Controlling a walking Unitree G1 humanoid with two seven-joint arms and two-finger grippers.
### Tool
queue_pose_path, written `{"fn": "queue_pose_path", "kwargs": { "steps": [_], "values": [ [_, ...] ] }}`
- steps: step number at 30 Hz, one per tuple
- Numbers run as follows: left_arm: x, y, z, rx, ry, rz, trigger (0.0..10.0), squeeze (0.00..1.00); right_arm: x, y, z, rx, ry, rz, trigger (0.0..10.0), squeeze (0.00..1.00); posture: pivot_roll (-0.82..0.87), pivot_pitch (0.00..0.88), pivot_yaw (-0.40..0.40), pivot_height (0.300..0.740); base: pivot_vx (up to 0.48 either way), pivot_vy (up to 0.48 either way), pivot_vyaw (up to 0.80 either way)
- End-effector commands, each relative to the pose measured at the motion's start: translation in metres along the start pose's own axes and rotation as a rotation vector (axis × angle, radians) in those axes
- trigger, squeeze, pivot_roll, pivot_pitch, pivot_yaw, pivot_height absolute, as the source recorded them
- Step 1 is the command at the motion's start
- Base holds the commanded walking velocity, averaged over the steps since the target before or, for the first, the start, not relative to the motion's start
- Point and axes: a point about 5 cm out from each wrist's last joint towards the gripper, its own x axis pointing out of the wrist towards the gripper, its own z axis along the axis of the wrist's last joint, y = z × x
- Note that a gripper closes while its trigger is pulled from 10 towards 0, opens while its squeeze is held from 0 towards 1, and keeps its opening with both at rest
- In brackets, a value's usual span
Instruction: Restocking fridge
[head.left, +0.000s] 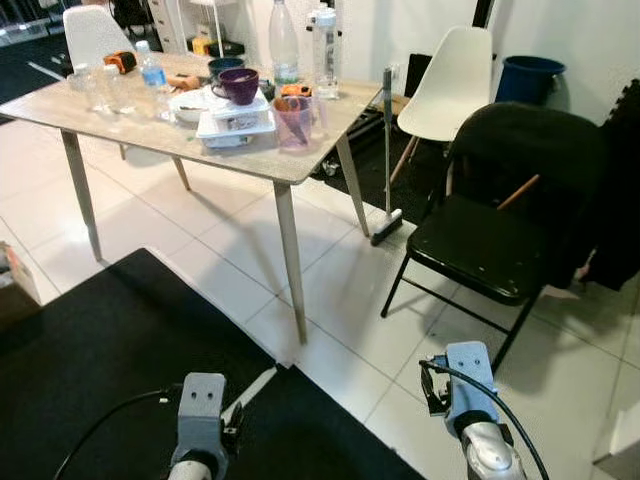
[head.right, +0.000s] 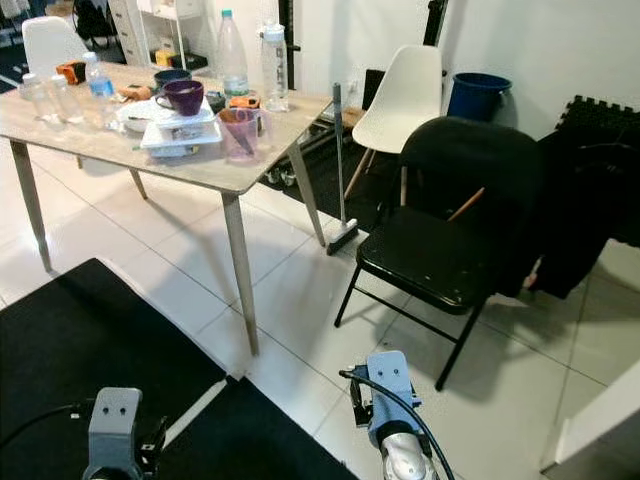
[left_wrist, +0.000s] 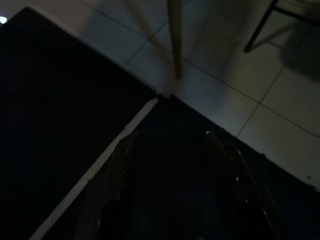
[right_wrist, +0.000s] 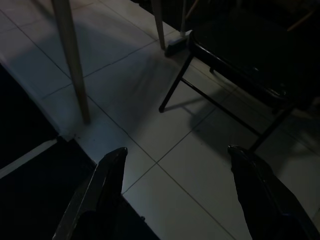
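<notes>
Table (head.left: 300, 160): pale wood-grain. Mug (head.left: 238, 84): purple. Cup (head.left: 292, 122): translucent pink. Folding chair (head.left: 490, 240): black. Shell chair (head.left: 450, 85): white. Bucket (head.left: 528, 78): blue. Floor (head.left: 340, 330): white tiles. Mat (head.left: 110, 350): black.

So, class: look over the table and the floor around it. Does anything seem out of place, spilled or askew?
Nothing is spilled or toppled. The one oddity is a long-handled floor tool leaning against the table by its far corner, head on the tiles. A stick also shows at an angle behind the black chair.
</notes>
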Motion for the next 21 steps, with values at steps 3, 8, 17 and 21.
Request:
{"fn": "queue_pose_path", "kwargs": {
  "steps": [3,8,17,21],
  "values": [
    [-0.0039,0.0029,-0.0071,0.000,0.025,0.015,10.0,0.00,-0.0013,0.0014,-0.0037,-0.001,0.014,0.003,10.0,0.00,-0.07,0.131,0.020,0.740,0.341,0.000,0.00],
    [-0.0039,0.0030,-0.0074,-0.002,0.026,0.015,10.0,0.00,-0.0014,0.0021,-0.0033,-0.003,0.010,0.007,10.0,0.00,-0.07,0.131,0.020,0.740,0.342,0.000,0.00],
    [-0.0037,0.0023,-0.0079,-0.002,0.027,0.014,10.0,0.00,-0.0013,0.0015,-0.0034,-0.004,0.009,0.007,10.0,0.00,-0.07,0.131,0.018,0.740,0.341,0.000,0.00],
    [-0.0036,0.0023,-0.0080,-0.004,0.027,0.015,10.0,0.00,-0.0013,0.0018,-0.0034,-0.003,0.009,0.009,10.0,0.00,-0.07,0.130,0.018,0.740,0.341,0.000,0.00]
  ]
}}
